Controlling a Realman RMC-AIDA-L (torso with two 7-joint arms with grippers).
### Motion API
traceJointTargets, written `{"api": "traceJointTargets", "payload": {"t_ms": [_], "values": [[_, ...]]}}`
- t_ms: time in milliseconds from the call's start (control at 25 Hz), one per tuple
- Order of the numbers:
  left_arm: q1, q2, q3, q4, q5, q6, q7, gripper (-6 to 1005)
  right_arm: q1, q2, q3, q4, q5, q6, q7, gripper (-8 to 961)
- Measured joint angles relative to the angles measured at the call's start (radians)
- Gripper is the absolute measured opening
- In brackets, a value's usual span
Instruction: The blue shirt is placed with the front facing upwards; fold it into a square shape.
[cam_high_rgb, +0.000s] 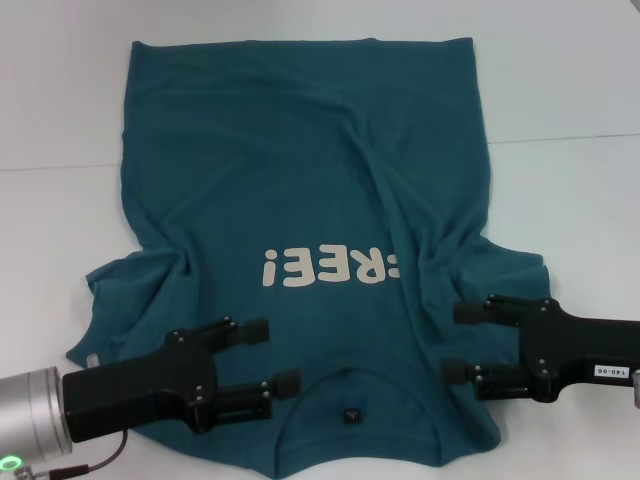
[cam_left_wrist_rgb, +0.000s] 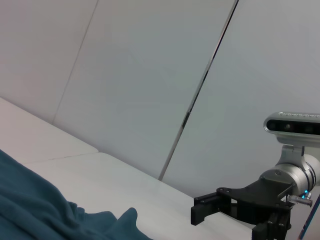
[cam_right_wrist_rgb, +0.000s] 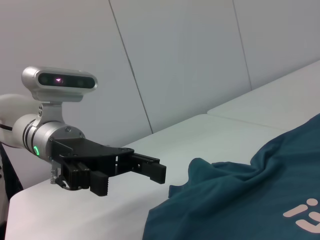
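White table (cam_high_rgb: 560, 180): blue shirt (cam_high_rgb: 300, 200) spread flat (lettering up); left end effector (cam_high_rgb: 278, 356), right end effector (cam_high_rgb: 458, 341) fingers apart above collar end.

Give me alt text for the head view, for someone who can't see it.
A dark teal-blue cotton T-shirt with cream block lettering lies face up and wrinkled on a white table, collar nearest the camera. Two black robot claws hover open over its near end, the left claw beside the collar, the right claw over the sleeve area.
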Motion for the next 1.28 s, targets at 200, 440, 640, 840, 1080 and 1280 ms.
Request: {"api": "traceJointTargets", "payload": {"t_ms": [200,440,640,840,1080,1280], "values": [[-0.002,0.0,0.001,0.0,0.006,-0.01,-0.003,900,0.001,0.002,-0.005,0.0,-0.001,0.001,0.0,913],[-0.002,0.0,0.004,0.0,0.011,-0.016,-0.016,901,0.005,0.004,-0.008,0.0,-0.001,0.003,0.002,911],[0.005,0.0,-0.008,0.003,0.009,-0.024,-0.028,900,0.006,0.005,-0.005,0.0,0.002,0.01,0.002,909],[0.002,0.001,-0.058,0.006,0.004,-0.082,-0.094,900,0.002,0.006,0.0,0.0,0.006,0.011,0.001,908],[0.0,0.009,-0.105,0.011,0.003,-0.132,-0.145,900,-0.003,0.006,0.004,0.0,0.007,0.011,0.031,905],[0.001,0.017,-0.136,0.012,0.004,-0.207,-0.179,901,0.002,0.008,0.005,0.0,0.007,0.011,0.055,904]]}}
